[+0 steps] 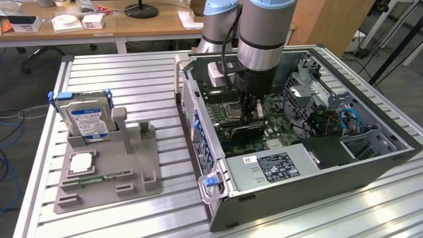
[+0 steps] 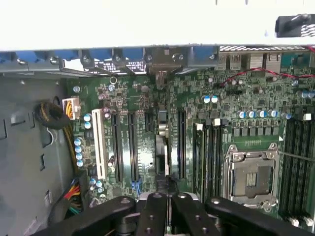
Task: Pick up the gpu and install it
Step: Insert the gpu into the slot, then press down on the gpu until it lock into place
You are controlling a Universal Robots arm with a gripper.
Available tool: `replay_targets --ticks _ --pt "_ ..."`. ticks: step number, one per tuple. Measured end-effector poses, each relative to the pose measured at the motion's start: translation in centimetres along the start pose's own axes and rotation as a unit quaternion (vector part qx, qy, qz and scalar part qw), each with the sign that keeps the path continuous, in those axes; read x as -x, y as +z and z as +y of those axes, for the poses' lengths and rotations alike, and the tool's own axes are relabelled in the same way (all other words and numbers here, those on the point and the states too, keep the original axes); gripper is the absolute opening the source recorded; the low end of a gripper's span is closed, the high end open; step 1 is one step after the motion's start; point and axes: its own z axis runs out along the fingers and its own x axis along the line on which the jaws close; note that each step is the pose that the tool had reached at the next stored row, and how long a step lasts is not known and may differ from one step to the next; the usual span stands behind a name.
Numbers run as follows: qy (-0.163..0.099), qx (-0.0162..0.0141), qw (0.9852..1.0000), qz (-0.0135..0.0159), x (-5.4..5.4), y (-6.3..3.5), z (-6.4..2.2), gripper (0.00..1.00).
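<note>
The gpu (image 1: 242, 132) is a thin dark card standing on edge in a slot of the motherboard inside the open computer case (image 1: 264, 191). In the wrist view the gpu (image 2: 162, 142) appears edge-on, running from its silvery bracket at the case wall towards my fingers. My gripper (image 1: 250, 117) reaches down into the case, right over the card. In the wrist view, the gripper (image 2: 169, 196) has its black fingers (image 2: 153, 209) slightly apart at the card's upper edge. I cannot tell whether they touch it.
A grey parts holder (image 1: 109, 171) stands on the slatted table at the exterior view's left. It carries a hard drive (image 1: 89, 119), a processor chip (image 1: 80, 162) and a green memory stick (image 1: 99, 177). The processor socket (image 2: 251, 179) and empty memory slots lie beside the card.
</note>
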Motion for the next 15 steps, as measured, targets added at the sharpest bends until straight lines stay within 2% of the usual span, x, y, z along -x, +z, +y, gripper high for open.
replay_targets --ticks 15 --pt "0.0 0.0 1.0 0.0 0.0 0.0 0.0 0.11"
